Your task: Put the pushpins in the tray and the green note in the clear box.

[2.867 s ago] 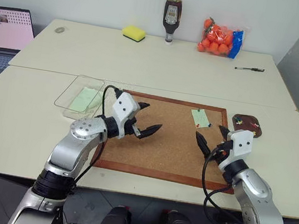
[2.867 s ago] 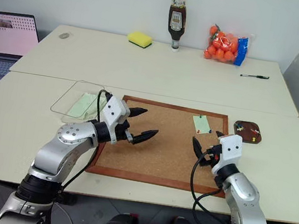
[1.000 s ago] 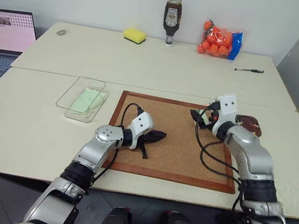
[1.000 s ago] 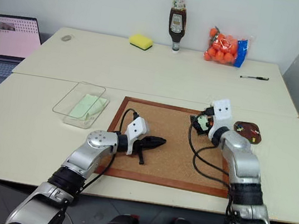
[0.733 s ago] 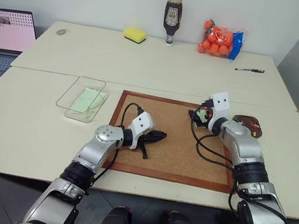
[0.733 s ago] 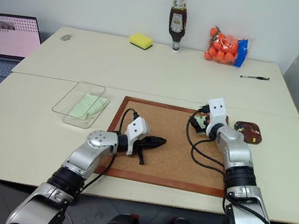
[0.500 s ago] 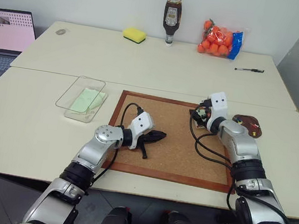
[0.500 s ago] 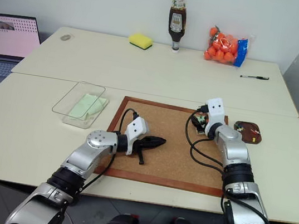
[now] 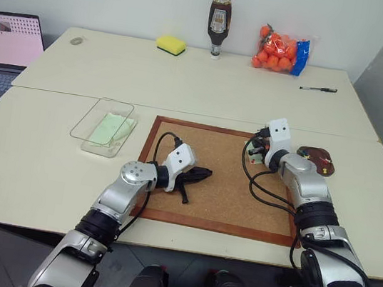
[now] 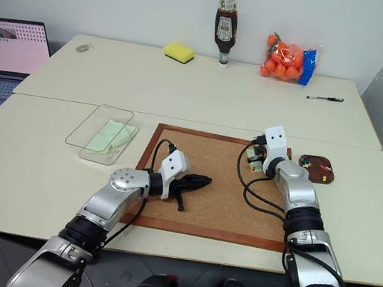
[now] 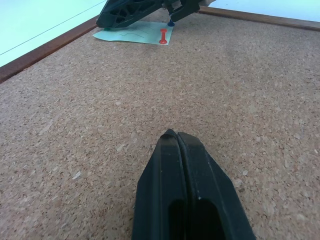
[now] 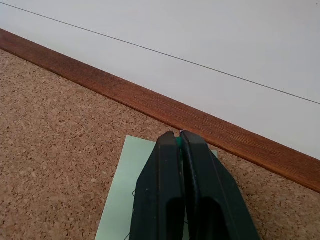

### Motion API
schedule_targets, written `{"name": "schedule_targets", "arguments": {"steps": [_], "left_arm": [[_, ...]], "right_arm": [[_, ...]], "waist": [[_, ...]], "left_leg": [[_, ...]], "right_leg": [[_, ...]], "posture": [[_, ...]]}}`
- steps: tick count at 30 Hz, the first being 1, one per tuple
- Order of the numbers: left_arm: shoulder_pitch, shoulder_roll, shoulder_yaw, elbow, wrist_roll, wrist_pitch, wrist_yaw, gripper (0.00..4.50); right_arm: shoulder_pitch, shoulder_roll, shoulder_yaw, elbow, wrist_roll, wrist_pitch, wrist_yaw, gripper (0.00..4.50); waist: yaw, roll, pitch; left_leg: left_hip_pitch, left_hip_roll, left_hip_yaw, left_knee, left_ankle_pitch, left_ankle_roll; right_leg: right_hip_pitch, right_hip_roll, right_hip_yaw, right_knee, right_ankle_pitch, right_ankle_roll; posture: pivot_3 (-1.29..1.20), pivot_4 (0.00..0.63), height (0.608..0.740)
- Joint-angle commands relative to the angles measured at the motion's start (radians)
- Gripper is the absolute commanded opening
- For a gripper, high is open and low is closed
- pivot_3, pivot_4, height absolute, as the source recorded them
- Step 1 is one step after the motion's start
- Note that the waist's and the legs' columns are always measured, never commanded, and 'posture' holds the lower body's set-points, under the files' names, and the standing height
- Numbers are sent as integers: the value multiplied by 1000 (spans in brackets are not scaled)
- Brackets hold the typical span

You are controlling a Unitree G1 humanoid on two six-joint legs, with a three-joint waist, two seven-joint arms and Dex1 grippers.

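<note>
The green note [image 12: 127, 200] lies on the corkboard [image 9: 220, 191] at its far right corner, close to the wooden frame, and the right hand [image 12: 177, 137] sits low over it with its 2 black fingers pressed together, a sliver of green showing at the tips; whether that sliver is a pin head cannot be told. From the left wrist view a red pushpin [image 11: 163, 36] stands in the note's near edge, and a dark blue tip shows just under the right hand; most of the note is covered by that hand. The tray [image 9: 317, 159] rests on the bench just right of the board, partly hidden behind the right forearm, with a few tiny coloured pins in it, too small to count. The clear box [image 9: 102, 125] stands left of the board and holds a longer pale green sheet [image 9: 111, 128]. The left hand [image 9: 199, 176] lies on the cork near the board's left side, fingers closed on nothing. Along the far bench edge are a yellow sponge [image 9: 171, 44], a sauce bottle [image 9: 219, 23], a bag of oranges [image 9: 282, 51] and a pen [image 9: 319, 88]; a laptop [image 9: 6, 40] is cut off at far left.
</note>
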Motion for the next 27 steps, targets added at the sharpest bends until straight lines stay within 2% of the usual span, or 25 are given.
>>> {"name": "schedule_targets", "arguments": {"steps": [1, 20, 27], "left_arm": [[21, 7, -11, 4, 21, 16, -4, 0], [29, 11, -21, 2, 33, 24, -6, 0], [38, 11, -23, -12, 32, 29, -2, 0]], "right_arm": [[-28, -5, -18, -48, -8, -17, -10, 69], [46, 11, -79, -225, 42, -34, -5, 69], [161, -65, -159, -468, 71, 50, -29, 69]], "waist": [[0, 0, 0], [0, 0, 0], [1, 0, 0]], "left_leg": [[0, 0, 0, 0, 0, 0], [-2, 0, 0, 0, 0, 0], [-3, 0, 0, -1, 0, 0]], "right_leg": [[0, 0, 0, 0, 0, 0], [-3, 0, 0, 0, 0, 0], [-3, 0, 0, -1, 0, 0]], "posture": [[0, 150, 740], [0, 150, 740], [0, 150, 740]]}}
